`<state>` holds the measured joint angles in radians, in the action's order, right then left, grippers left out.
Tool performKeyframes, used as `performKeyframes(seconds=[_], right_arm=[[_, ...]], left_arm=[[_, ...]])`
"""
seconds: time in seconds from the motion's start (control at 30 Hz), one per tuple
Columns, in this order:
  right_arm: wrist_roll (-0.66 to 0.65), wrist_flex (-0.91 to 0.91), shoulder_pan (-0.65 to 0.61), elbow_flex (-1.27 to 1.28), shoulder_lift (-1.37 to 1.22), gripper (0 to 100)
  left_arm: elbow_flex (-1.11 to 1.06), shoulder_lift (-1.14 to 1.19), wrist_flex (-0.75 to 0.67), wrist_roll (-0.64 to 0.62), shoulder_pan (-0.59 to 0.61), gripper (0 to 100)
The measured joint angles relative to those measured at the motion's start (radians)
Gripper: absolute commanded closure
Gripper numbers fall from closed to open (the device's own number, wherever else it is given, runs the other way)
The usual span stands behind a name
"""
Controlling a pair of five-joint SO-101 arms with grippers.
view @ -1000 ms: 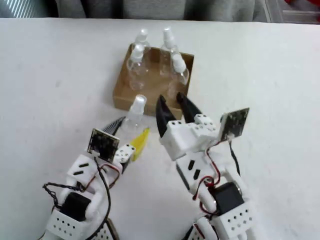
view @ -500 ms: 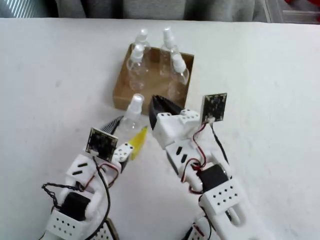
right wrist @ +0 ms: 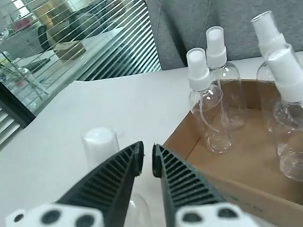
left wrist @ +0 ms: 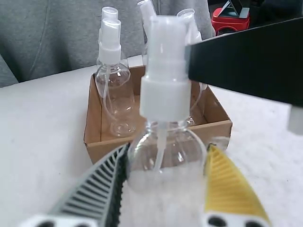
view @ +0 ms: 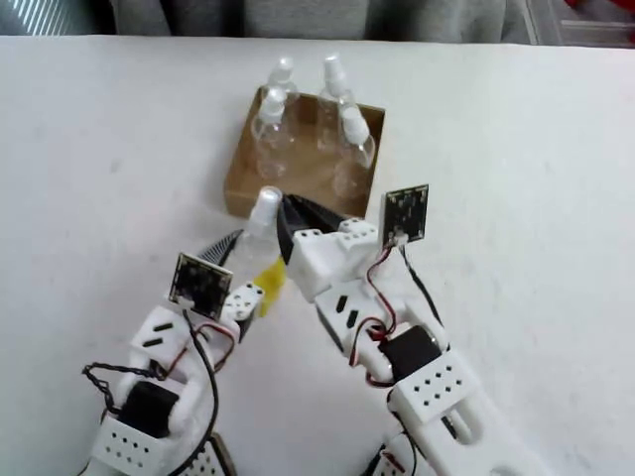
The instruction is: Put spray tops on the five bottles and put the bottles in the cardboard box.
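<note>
A clear bottle (view: 260, 236) with a white spray top (view: 268, 198) stands on the table just in front of the cardboard box (view: 238, 180). My left gripper (view: 256, 254) is shut on the bottle's body (left wrist: 163, 158), with the grey finger on one side and the yellow finger on the other. The top (left wrist: 164, 71) sits upright on the neck. My right gripper (view: 288, 204) is shut with nothing in it, and its black fingertips lie right beside the spray top (right wrist: 100, 142). One black finger (left wrist: 246, 61) reaches the cap's side. Several capped bottles (view: 272, 134) stand in the box (right wrist: 251, 158).
The white table (view: 516, 149) stretches to both sides of the box. Its far edge (view: 149, 36) runs just behind the box, with grey cloth beyond it. Both arms' bodies crowd the near middle of the table.
My right gripper has shut and swung left from in front of the box until it is next to the held bottle's spray top. The left gripper and its bottle have stayed put.
</note>
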<state>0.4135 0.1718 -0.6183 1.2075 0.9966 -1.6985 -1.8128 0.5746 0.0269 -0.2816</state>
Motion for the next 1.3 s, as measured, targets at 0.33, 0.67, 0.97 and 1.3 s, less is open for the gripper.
performKeyframes(seconds=[0.33, 0.67, 0.97, 1.3], right_arm=[[-0.003, -0.003, -0.026, 0.0, 0.0, 98.1], [-0.017, -0.003, 0.028, 0.0, 0.0, 98.1], [-0.046, -0.003, 0.155, 0.0, 0.0, 98.1], [-0.049, 0.195, 0.319, 0.0, 0.0, 98.1]], left_arm=[[0.0, 0.0, 0.0, 0.0, 0.0, 98], [0.0, 0.0, 0.0, 0.0, -0.003, 98], [0.0, 0.0, -0.028, 0.002, -0.003, 98], [0.0, 0.0, -0.269, 0.002, -0.003, 98]])
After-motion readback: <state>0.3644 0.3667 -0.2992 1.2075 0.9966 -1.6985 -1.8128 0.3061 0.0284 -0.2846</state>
